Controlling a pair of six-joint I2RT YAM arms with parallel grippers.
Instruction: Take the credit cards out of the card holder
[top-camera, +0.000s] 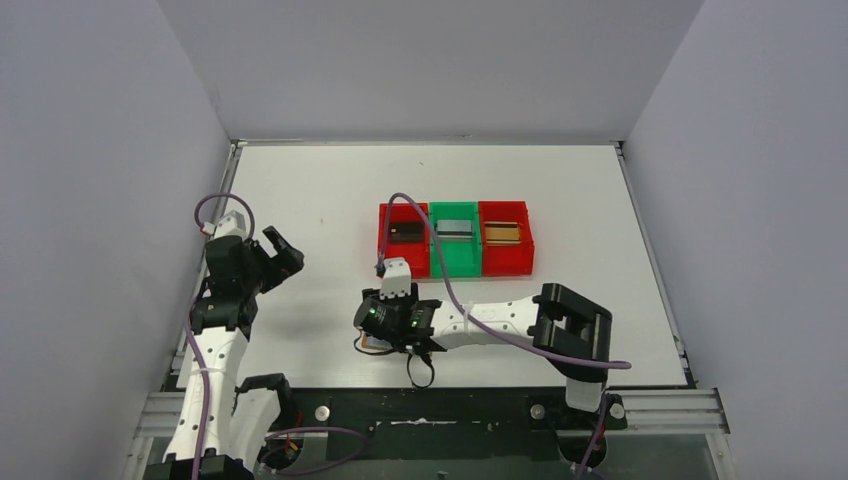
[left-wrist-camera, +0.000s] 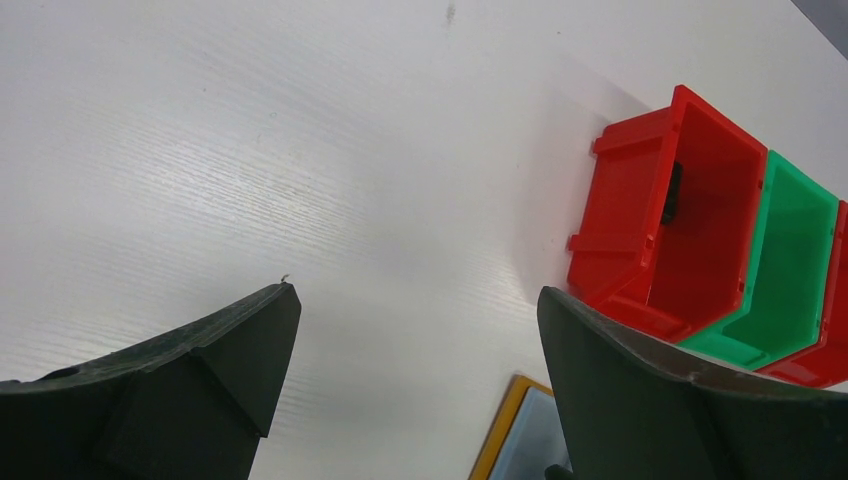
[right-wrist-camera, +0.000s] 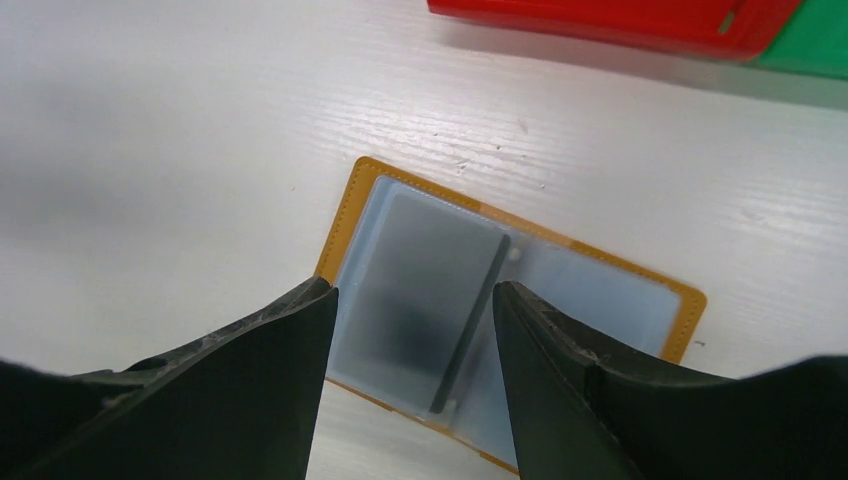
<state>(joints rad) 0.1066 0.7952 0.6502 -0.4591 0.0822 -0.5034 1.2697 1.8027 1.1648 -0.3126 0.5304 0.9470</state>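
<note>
Right gripper: jaws apart, holding nothing, just above the open card holder lying flat on the table | left gripper: jaws wide, well left | black card, silver card, gold card: one per bin in the row of bins

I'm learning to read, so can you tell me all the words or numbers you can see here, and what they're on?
There are no words or numbers that can be read.
The black card, silver card and gold card in the bins: too small to read any print.
The card holder: lying open; its cloudy pockets show no writing.
</note>
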